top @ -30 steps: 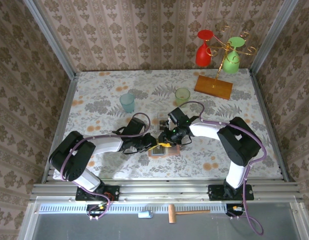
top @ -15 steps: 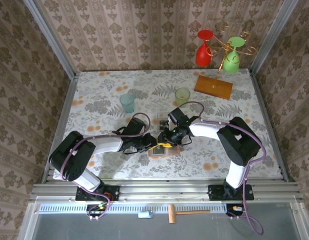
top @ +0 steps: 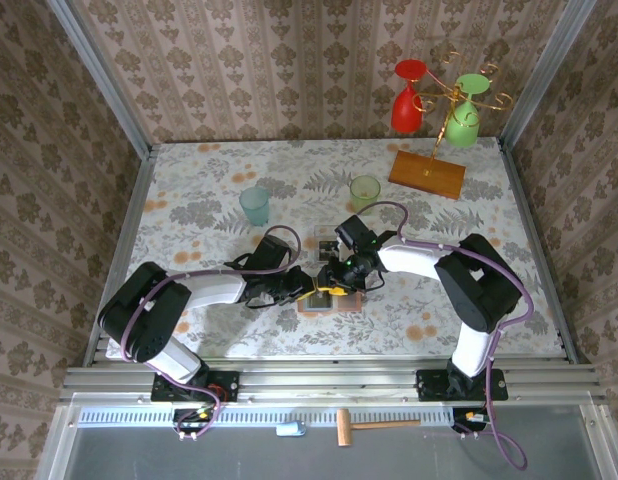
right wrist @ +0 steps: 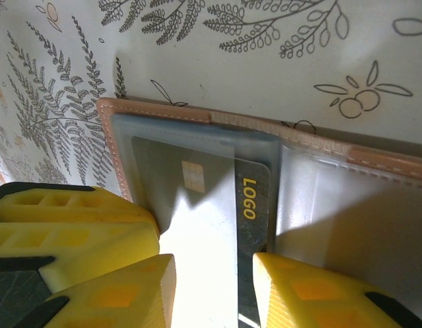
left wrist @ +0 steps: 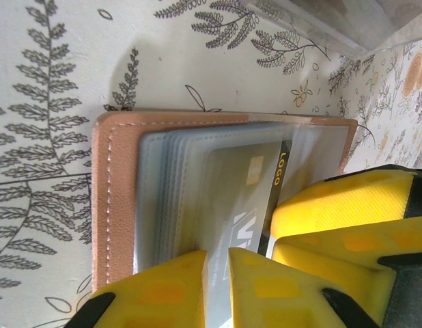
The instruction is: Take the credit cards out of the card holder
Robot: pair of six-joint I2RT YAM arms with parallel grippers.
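The salmon-pink card holder point(top: 329, 303) lies open on the table between both arms. In the left wrist view its pink border point(left wrist: 119, 191) frames grey-blue pockets. A dark credit card point(left wrist: 255, 181) marked "LOGO" sticks partly out of a pocket. My left gripper point(left wrist: 218, 256) is slightly open, its fingertips a small gap apart over the card pocket. My right gripper point(right wrist: 214, 263) is open, its two yellow fingers apart on either side of the card's point(right wrist: 255, 198) protruding end. From above, the left gripper point(top: 311, 287) and right gripper point(top: 341, 285) meet over the holder.
A small clear tray point(top: 322, 243) lies just behind the holder. A blue cup point(top: 255, 205) and a green cup point(top: 364, 188) stand further back. A stand with an orange base point(top: 427, 172) carries red and green glasses at the back right.
The right gripper's jaws have widened a little over the card. Both arms and the holder stay in place.
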